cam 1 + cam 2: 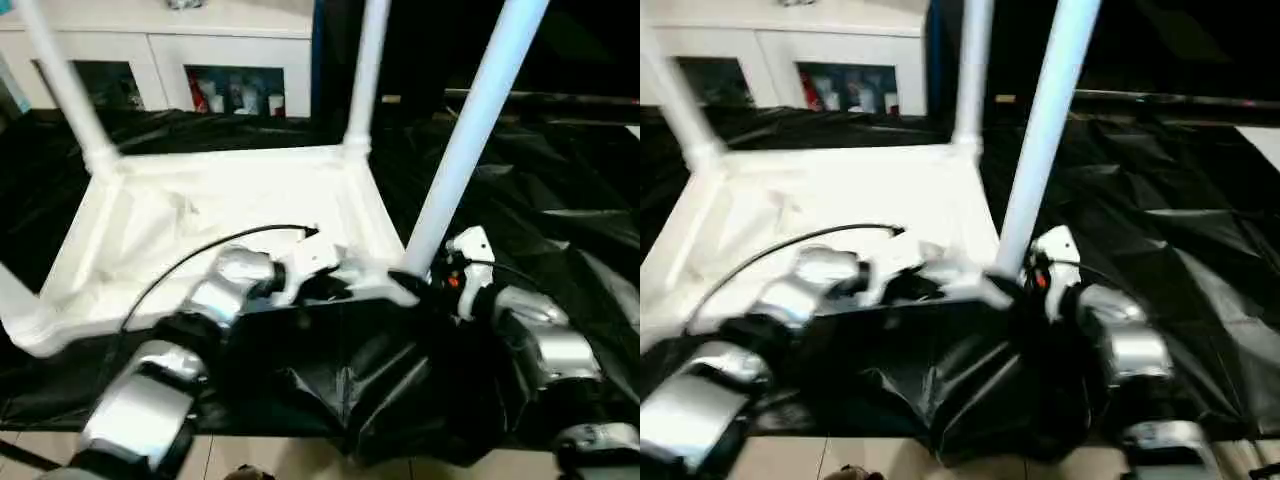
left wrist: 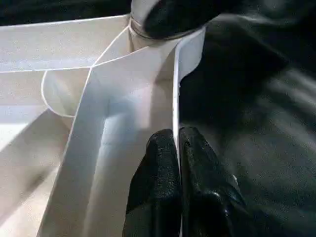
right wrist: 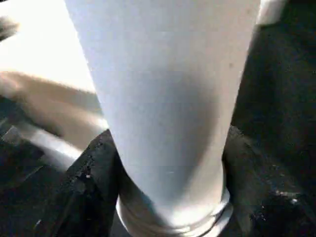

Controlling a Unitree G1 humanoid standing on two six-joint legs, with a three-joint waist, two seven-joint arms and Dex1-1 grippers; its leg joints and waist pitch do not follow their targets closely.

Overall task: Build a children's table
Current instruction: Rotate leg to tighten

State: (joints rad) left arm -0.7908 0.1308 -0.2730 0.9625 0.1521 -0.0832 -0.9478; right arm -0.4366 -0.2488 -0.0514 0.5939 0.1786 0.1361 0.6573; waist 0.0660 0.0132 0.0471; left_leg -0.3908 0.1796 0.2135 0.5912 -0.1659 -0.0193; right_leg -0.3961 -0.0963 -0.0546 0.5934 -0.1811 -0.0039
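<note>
Tabletop (image 1: 200,215) lies underside-up on the black-draped worktop (image 1: 560,180). Far-left leg (image 1: 65,85) and far-right leg (image 1: 365,70) stand in their corner sockets. Left claw (image 2: 177,148) is pinched tight on the tabletop's thin rim wall, one finger each side, just beside the near-right corner. Right claw (image 3: 168,187) is part open around the base of the near-right leg (image 1: 470,130), fingers on either side of it, where it enters the socket. Judgement: hollow plastic, light, stiff, smooth and likely slippery; the long leg gives leverage, so grip low near the socket. Rim is thin, so hold near a corner where ribs stiffen it.
</note>
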